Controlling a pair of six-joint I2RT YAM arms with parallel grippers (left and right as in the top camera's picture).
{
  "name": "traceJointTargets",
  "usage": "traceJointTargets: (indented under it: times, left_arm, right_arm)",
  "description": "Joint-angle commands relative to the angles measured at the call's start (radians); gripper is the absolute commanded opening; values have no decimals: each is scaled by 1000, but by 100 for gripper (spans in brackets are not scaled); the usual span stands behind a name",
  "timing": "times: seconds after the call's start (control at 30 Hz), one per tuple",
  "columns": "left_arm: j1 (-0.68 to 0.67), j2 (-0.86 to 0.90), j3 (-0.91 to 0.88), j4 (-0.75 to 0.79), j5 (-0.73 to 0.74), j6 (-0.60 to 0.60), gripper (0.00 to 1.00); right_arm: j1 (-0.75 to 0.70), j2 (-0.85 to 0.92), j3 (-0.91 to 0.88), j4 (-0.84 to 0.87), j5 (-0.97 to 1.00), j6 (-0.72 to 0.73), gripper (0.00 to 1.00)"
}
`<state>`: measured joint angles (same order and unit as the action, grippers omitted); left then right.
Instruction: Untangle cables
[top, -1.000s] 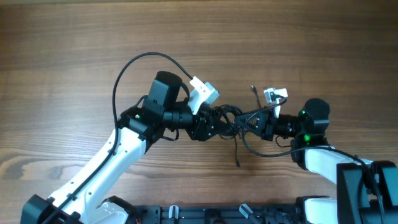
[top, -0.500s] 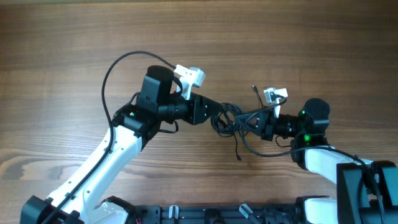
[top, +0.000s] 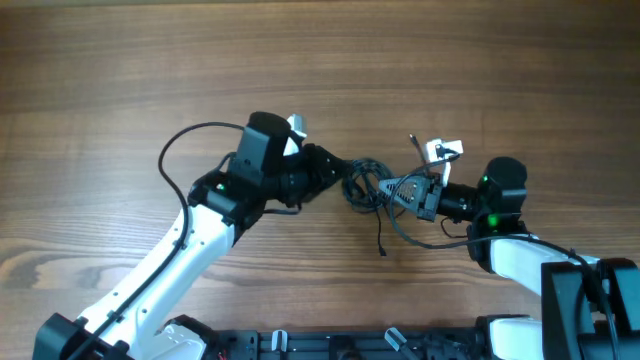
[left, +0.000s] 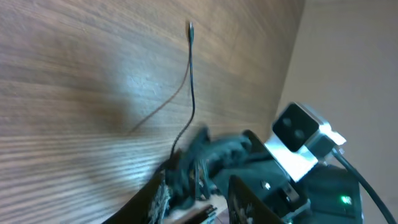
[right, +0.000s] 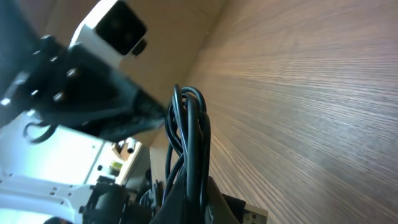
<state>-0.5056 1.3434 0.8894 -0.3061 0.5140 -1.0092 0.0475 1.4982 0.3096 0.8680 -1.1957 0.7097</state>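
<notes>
The cables (top: 365, 186) are thin black wires bunched in a small knot between my two grippers at the table's middle. One strand trails down to a plug end (top: 382, 251); another end sticks up near the right wrist camera. My right gripper (top: 397, 192) is shut on the knot; in the right wrist view the wire loops (right: 189, 127) stand up out of its closed fingers (right: 189, 190). My left gripper (top: 338, 178) is open at the knot's left side. In the left wrist view its fingers (left: 199, 186) straddle the bunch (left: 189, 174), and a single strand (left: 191, 74) runs away over the wood.
The wooden table (top: 120, 80) lies all round. The left arm's thick black cable (top: 185, 145) loops out to the left of the arm. The right arm's body (top: 500, 200) sits close behind the knot on the right.
My left gripper pulled back to the left off the knot, then turned its wrist and came back to the knot's left side. The right gripper held still with the cables.
</notes>
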Motion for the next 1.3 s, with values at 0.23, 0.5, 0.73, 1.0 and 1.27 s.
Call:
traceJointTargets:
  times: [0.23, 0.5, 0.73, 1.0, 1.27]
  left_arm:
    - [-121, 14, 3, -46, -224, -9, 33]
    - [-121, 38, 3, 77, -246, -10, 27]
    - [-119, 39, 3, 75, -247, -16, 31]
    - [-60, 37, 3, 76, -133, -21, 25]
    - [-146, 51, 3, 32, -190, -54, 29]
  right_arm:
    - [6, -6, 9, 3, 28, 8, 5]
    - [6, -6, 9, 3, 21, 4, 5]
    - [6, -6, 9, 2, 21, 5, 5]
    - [6, -6, 10, 2, 22, 4, 5]
    - [6, -6, 9, 2, 21, 5, 5]
